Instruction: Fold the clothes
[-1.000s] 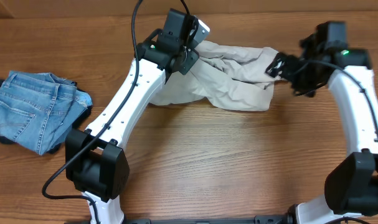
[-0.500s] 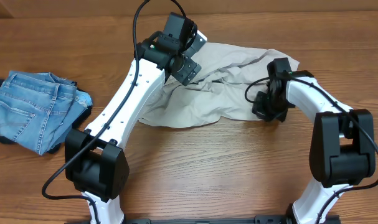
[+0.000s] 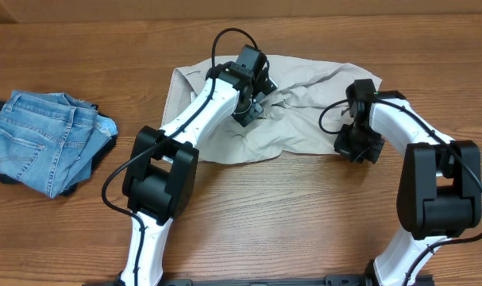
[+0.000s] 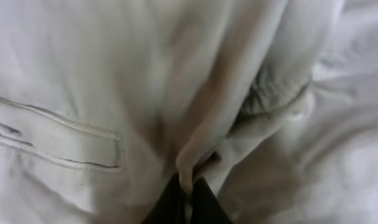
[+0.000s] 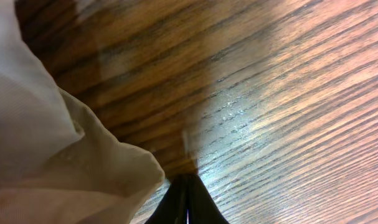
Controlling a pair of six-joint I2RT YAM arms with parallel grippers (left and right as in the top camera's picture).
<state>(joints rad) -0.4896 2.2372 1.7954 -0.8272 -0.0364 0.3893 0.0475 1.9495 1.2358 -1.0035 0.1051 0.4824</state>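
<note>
The left gripper is standing with its two fingers pressed together. A narrow ridge of pale cloth is coming up from between them, so it is pinching a fold of the beige shorts. In the left wrist view, a stitched pocket is lying flat just to the left of this fold. Seen from above, this arm is reaching over the middle of the garment.

The right gripper is also pressed shut, with its tips low over the bare wood of the table. In the right wrist view the border of the shorts is ending just beside the tips, on the left. It is looking closed on nothing, though I cannot tell for sure whether a thread of cloth is caught. From above, it is sitting at the right edge of the shorts.

The shorts are lying at the far middle of the table, spread out but wrinkled, with bunched creases in the centre and an uneven near border. No clean fold is showing yet. The denim jeans are lying well apart at the left side in a folded stack, and neither arm is near them.

As I am judging it, the work on the shorts is only beginning. The shorts are being pulled flat, and the real folding of this garment is remaining.
</note>
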